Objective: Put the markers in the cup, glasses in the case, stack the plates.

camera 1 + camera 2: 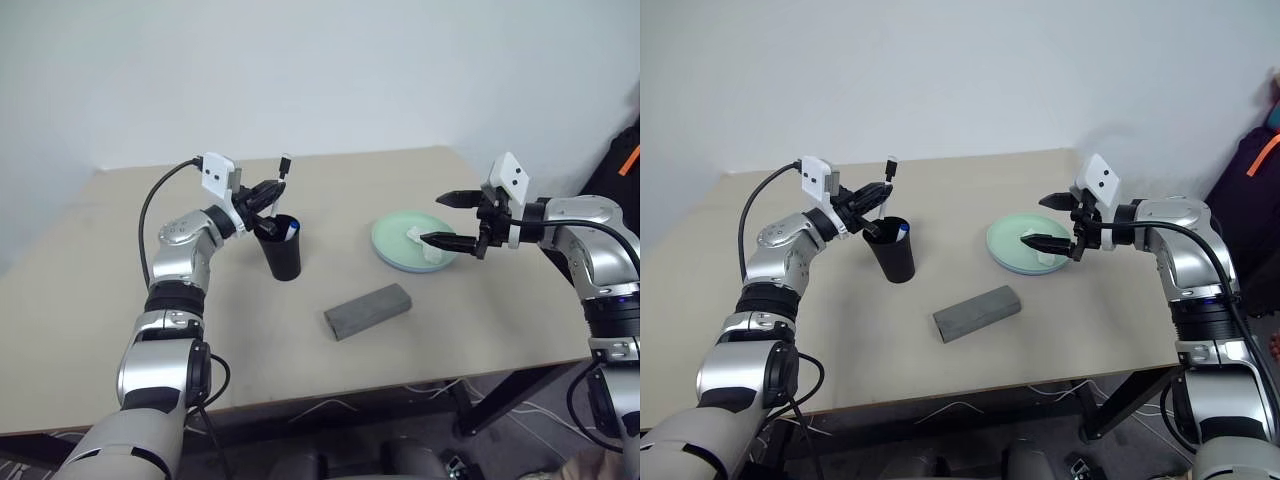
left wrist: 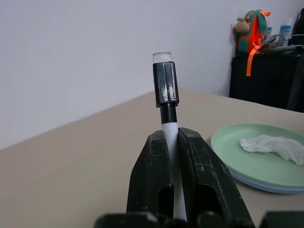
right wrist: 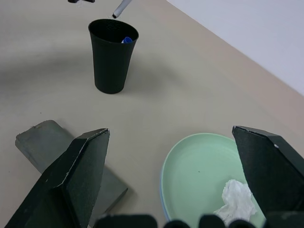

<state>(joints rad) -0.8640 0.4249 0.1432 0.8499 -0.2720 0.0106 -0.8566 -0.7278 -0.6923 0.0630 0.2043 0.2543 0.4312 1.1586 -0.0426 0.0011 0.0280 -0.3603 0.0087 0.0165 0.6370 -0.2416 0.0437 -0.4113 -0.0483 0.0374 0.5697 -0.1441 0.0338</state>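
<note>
My left gripper (image 1: 268, 196) is shut on the black-capped marker (image 2: 166, 85), holding it tilted just above the rim of the black cup (image 1: 282, 252). The blue-capped marker (image 3: 126, 40) stands inside the cup. The grey case (image 1: 368, 310) lies closed in the middle of the table. At the right, the mint green plate (image 1: 398, 236) rests on the light blue plate (image 2: 259, 186), with a crumpled white tissue (image 3: 235, 197) on top. My right gripper (image 1: 433, 219) hangs open over the plates' right side, nothing between its fingers. The glasses are out of view.
The beige table (image 1: 100, 290) has open surface on its left half and along the front edge. A dark bag with orange straps (image 2: 254, 28) stands beyond the table's right end.
</note>
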